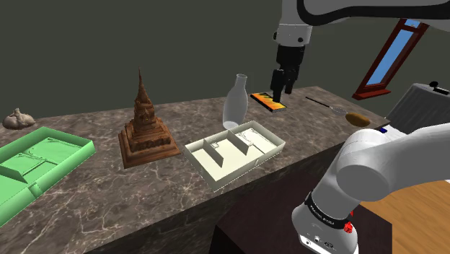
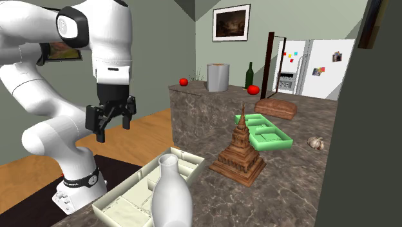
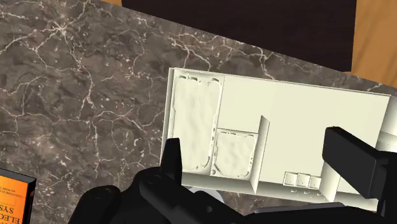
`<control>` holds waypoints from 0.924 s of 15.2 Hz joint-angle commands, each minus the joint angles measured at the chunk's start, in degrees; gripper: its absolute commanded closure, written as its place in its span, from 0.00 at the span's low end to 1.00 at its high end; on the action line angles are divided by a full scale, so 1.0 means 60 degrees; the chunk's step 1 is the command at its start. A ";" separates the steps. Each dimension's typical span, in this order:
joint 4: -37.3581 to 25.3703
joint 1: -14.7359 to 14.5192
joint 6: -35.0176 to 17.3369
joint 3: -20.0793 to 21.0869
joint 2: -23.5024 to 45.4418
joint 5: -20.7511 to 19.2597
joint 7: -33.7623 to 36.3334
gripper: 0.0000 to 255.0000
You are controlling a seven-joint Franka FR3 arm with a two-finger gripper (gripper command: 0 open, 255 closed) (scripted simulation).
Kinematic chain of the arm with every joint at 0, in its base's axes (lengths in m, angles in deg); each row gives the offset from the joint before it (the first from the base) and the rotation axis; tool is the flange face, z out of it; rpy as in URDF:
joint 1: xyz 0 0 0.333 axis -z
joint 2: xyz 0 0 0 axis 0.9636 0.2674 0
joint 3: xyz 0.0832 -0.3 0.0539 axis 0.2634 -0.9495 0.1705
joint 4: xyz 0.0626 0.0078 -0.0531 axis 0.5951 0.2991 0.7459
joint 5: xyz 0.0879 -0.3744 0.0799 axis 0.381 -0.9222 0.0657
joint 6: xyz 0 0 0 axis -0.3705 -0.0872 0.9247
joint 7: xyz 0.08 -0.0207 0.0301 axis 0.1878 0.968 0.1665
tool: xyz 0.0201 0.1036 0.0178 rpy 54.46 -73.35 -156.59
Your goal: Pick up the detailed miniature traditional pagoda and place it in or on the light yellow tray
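Pagoda (image 1: 148, 130), brown and tiered, upright on the marble table (image 1: 108, 198) between a green tray (image 1: 68, 164) and the pale yellow tray (image 1: 249, 169) (touching neither). Hand (image 2: 113, 132) raised above the table beyond a white bottle (image 1: 236, 101), well apart from the pagoda, fingers spread, nothing pinched; pale yellow tray below in the wrist view.

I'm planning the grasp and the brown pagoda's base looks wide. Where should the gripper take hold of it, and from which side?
The pagoda stands upright and tapers upward, so come from straight above and clasp the narrow upper tiers under the spire; its stepped base looks wider than the open gripper spans, and the spire tip looks too thin.
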 commanded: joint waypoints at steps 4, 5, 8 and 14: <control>-0.0028 -0.0160 -0.0578 0.0673 0.0282 0.0404 0.1000 0.00; -0.0065 -0.0204 -0.0775 0.0898 0.0408 0.0519 0.1329 0.00; -0.0264 -0.0305 -0.1367 0.1570 0.0876 0.0790 0.2314 0.00; -0.1055 -0.0344 -0.2459 0.2884 0.2165 0.0918 0.4312 0.00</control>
